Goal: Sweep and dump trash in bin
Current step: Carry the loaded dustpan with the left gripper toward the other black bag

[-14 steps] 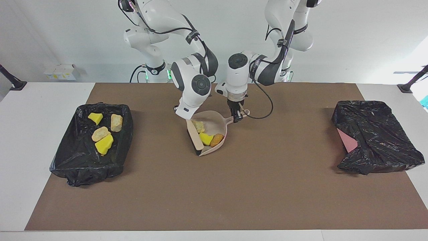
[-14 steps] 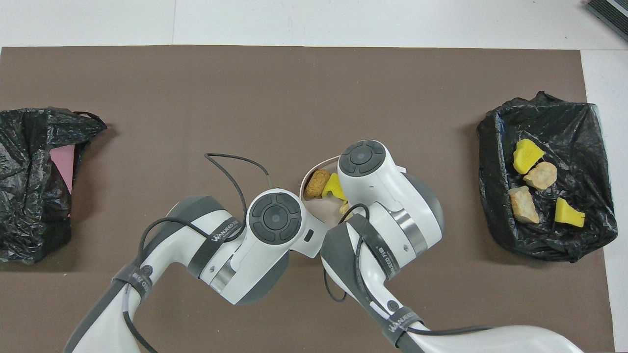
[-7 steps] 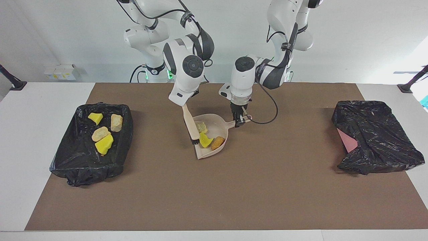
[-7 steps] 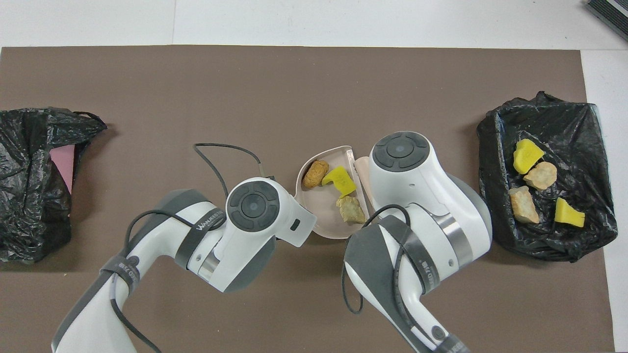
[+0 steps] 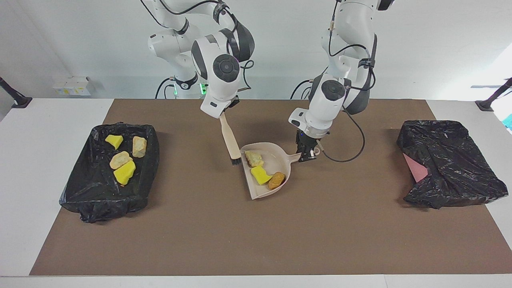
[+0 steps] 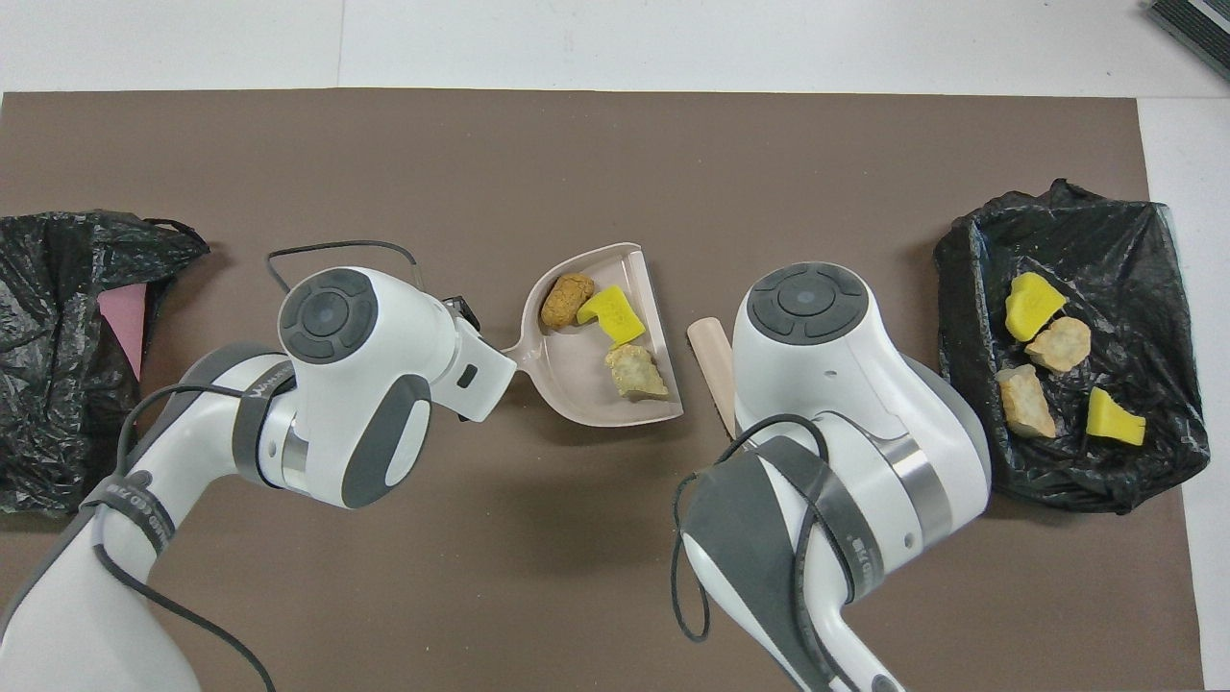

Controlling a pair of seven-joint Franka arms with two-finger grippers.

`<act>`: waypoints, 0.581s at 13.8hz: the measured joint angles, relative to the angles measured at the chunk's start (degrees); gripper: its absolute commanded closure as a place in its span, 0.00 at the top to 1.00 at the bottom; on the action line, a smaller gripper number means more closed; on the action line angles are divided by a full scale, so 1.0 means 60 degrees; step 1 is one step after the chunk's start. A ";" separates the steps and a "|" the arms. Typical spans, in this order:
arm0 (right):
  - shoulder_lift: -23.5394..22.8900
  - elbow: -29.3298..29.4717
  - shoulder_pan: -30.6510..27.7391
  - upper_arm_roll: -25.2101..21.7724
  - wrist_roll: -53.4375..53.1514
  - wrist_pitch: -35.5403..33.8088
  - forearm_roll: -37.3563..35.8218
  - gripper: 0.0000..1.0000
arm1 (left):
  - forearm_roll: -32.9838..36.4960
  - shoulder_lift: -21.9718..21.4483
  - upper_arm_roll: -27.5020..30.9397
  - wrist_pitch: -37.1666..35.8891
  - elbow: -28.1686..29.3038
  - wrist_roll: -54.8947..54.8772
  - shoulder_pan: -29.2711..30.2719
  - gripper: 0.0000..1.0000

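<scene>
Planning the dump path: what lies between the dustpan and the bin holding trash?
Only the brush, in the right hand; otherwise bare mat, facing view.

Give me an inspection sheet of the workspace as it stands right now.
Surface: brown mat over a white table.
Job's things: three trash bits in the dustpan: tan lump, yellow chunk, orange-brown nugget. Four more lie in the open black-lined bin at the right arm's end.
Clutter: a crumpled black bag over something pink at the left arm's end.
Grippers: left hand shut on the dustpan's handle; right hand holds the brush, bristles down beside the pan's open edge.
Cables: a black cable loops off the left wrist.
Surroundings: white wall, small white boxes.
</scene>
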State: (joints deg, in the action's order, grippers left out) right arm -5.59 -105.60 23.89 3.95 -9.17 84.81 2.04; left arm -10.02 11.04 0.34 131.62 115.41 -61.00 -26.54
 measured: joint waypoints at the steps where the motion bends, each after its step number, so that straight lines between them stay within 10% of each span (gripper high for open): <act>1: 0.0000 0.0001 0.0007 0.0005 -0.0006 -0.0022 0.0011 0.00 | -0.0068 -0.0045 0.0002 -0.0010 -0.0064 -0.0204 0.0200 0.00; 8: 0.0484 0.0058 0.0135 0.0014 -0.0077 -0.0750 0.0363 0.00 | -0.0078 -0.0975 0.0068 -0.1867 -0.1149 -0.1222 0.1378 0.00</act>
State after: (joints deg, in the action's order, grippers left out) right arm -2.69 -105.26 24.70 4.03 -9.63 80.31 4.22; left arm -10.49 5.19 0.75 120.42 108.52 -68.34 -18.26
